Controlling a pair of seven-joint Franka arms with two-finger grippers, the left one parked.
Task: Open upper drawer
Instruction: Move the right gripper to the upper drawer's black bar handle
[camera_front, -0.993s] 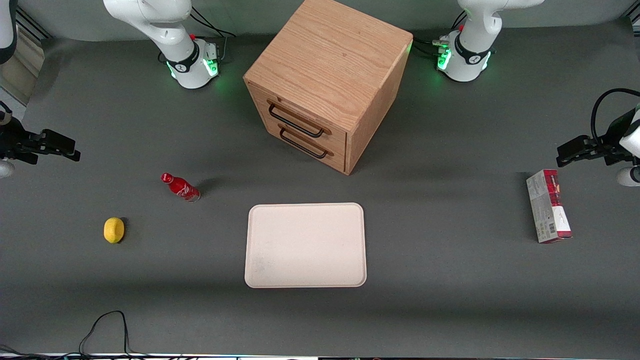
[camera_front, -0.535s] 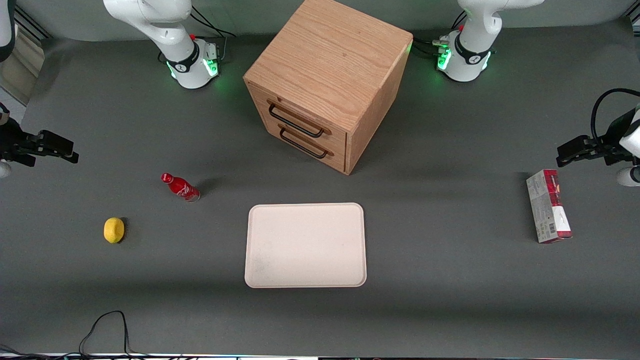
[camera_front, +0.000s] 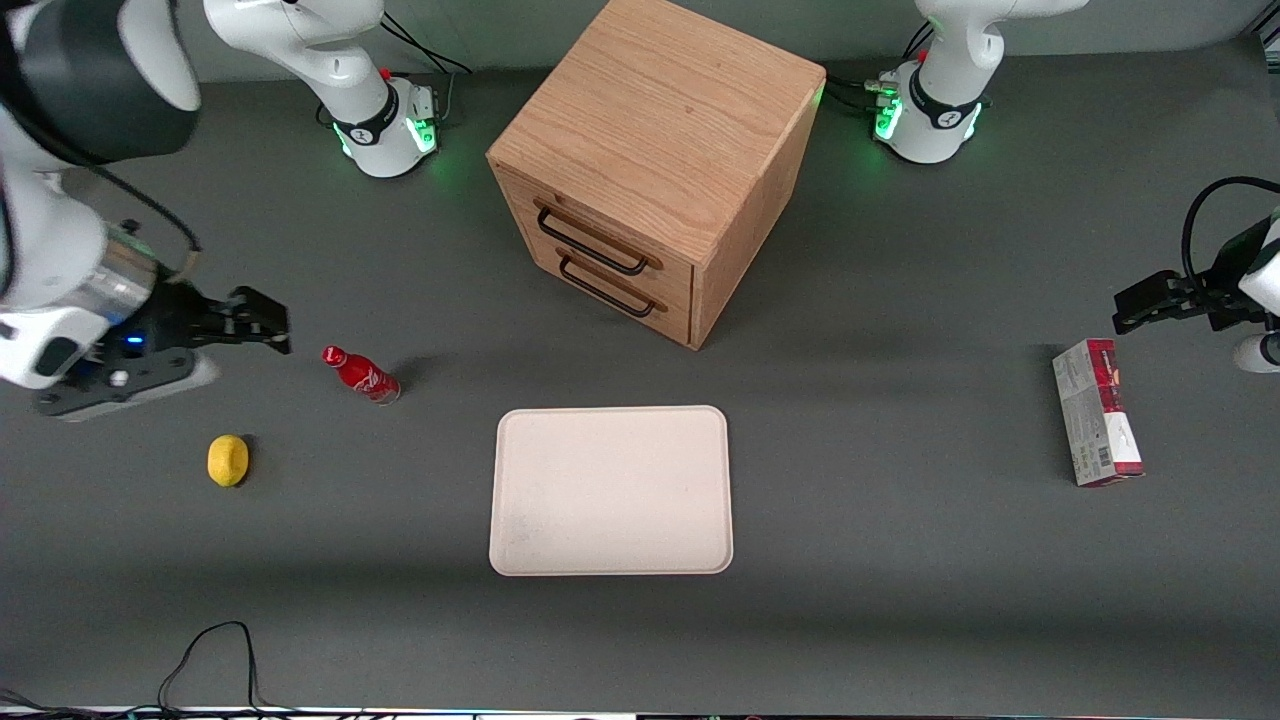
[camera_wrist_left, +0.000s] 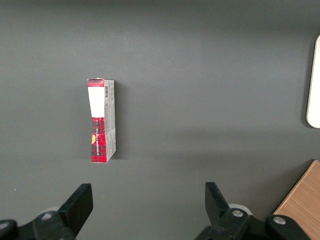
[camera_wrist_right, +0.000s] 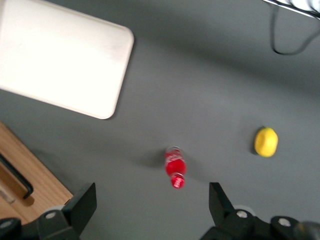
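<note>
So the upper drawer (camera_front: 598, 238) looks fully shut, its front flush with the cabinet (camera_front: 655, 165) and the long dark handle (camera_front: 592, 241) running across it, right above the matching lower drawer (camera_front: 612, 286). The cabinet sits turned at an angle on the bench (camera_front: 900, 560), so the drawer fronts face toward the working arm's end, which I'd guess is why that arm has the job. The claw (camera_front: 262, 327) hangs above the bench toward that end, well apart from the cabinet, just beside a little red bottle (camera_front: 360, 374) that stands upright, with a lemon (camera_front: 228, 460) a bit nearer the camera. In the wrist view the two fingers (camera_wrist_right: 80, 204) are spread wide with nothing between them, so it's released and empty, and the bottle (camera_wrist_right: 174, 167) and lemon (camera_wrist_right: 266, 141) show on the bench below, with a corner of the cabinet and a handle end (camera_wrist_right: 17, 180) at the frame edge. The white tray (camera_front: 611, 489) sits bare in front of the cabinet, and a red and white box (camera_front: 1096, 411) lies flat toward the parked arm's end. My read: nothing's done yet. It'll need to line those spread fingers around the upper handle, not the lower one, and pull along the drawer's own angle or it could drag the whole cabinet.
</note>
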